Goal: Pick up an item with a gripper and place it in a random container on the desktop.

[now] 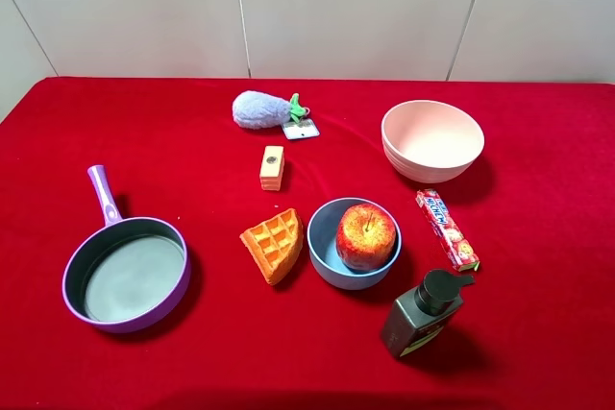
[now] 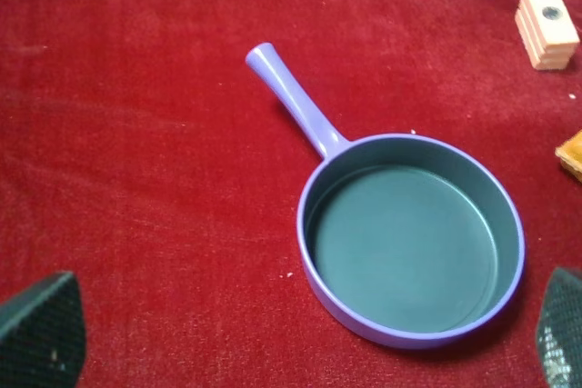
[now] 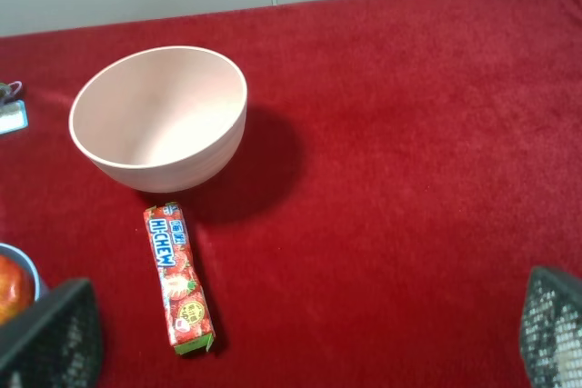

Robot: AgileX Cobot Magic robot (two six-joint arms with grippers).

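Although the red desktop [image 1: 538, 352] fills most of the high view, neither arm shows in it, so we read the grippers from the wrist pictures alone: the left gripper [image 2: 305, 338] has its mesh-faced fingertips [image 2: 41, 329] in the two lower corners of its frame, spread wide and holding nothing, and the right gripper [image 3: 309, 338] stands the same way, spread and empty. Next in size, the purple frying pan [image 1: 125, 276] lies at lower left and the pink bowl [image 1: 432, 139] at upper right. At centre, slightly low, the light-blue bowl [image 1: 354, 243] already holds the apple [image 1: 365, 236], which sits stem up against its right side. We judge the apple to be light, stiff and smooth-skinned, so rather slippery; a hold across its widest part, fingers coming down either side of the stem, should suit best. Only the high view shows the whole apple in its bowl, with the waffle wedge [image 1: 274, 244] just beside it. In the right wrist view only a red sliver shows at the lower left edge, beside the candy pack [image 3: 179, 279]; the left wrist view shows no apple at all.
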